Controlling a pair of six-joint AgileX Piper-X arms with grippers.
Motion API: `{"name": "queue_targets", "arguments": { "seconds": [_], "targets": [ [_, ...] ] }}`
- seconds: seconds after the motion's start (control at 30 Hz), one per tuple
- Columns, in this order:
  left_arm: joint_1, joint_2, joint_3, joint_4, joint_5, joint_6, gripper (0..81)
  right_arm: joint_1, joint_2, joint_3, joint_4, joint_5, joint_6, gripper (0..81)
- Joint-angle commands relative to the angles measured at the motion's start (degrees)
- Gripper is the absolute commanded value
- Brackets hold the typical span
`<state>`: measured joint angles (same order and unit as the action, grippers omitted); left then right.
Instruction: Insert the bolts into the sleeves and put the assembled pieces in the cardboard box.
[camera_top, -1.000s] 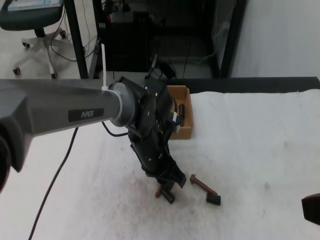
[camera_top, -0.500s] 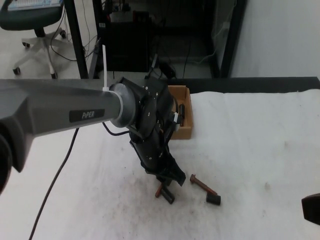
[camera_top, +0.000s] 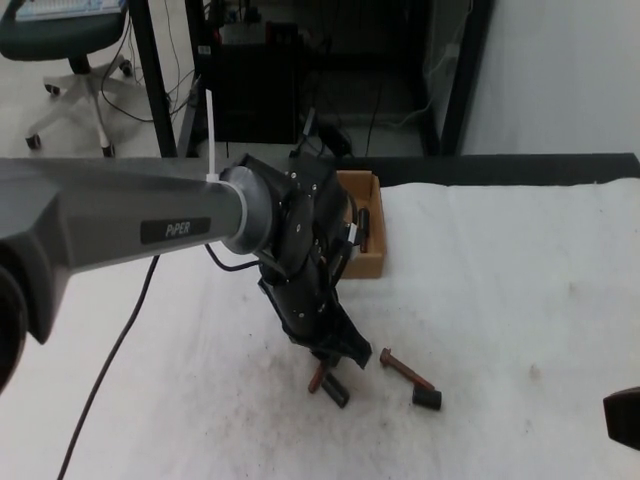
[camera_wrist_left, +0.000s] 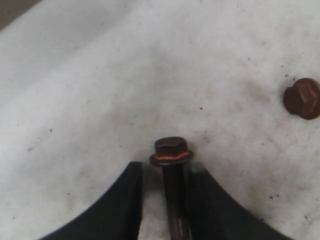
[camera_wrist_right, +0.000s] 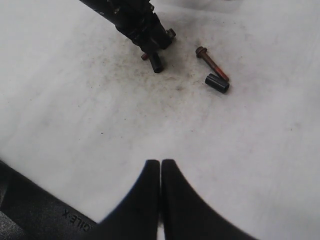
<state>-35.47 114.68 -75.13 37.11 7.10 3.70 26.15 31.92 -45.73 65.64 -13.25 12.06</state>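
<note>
Got the left tool (camera_wrist_left: 167, 170) a bit apart, straddling a bolt (camera_wrist_left: 170, 149) on the table (camera_wrist_left: 100, 75), gap on 1 side; right tool (camera_wrist_right: 160, 167) pressed together, well off from that bolt.

A loose bolt (camera_top: 405, 368) lies just behind a sleeve (camera_top: 427, 398), cardboard box (camera_top: 365, 266) farther back.

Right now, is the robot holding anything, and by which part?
Cannot tell for sure: a bolt has its shank within the left gripper, head poking out. The right gripper holds nothing.
</note>
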Motion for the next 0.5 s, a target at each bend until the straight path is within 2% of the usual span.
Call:
{"name": "queue_targets", "arguments": {
  "seconds": [0.0,0.07,0.37,0.47],
  "targets": [
    [-0.06,2.1,0.16,-0.44,-0.68,-0.33,11.0,-0.14,-0.34,-0.03,0.18,-0.4,-0.27,0.8],
    [-0.06,2.1,0.16,-0.44,-0.68,-0.33,0.5,-0.14,-0.34,-0.03,0.18,-0.4,-0.27,0.8],
    [-0.06,-0.94,0.16,1.58,-0.87,-3.35,0.1,-0.14,-0.34,-0.03,0.18,-0.04,-1.78,0.8],
    [0.18,-5.17,0.16,3.48,-2.42,-3.14,0.1,-0.14,-0.22,-0.03,0.0,6.81,-2.91,0.8]
  ]
}}
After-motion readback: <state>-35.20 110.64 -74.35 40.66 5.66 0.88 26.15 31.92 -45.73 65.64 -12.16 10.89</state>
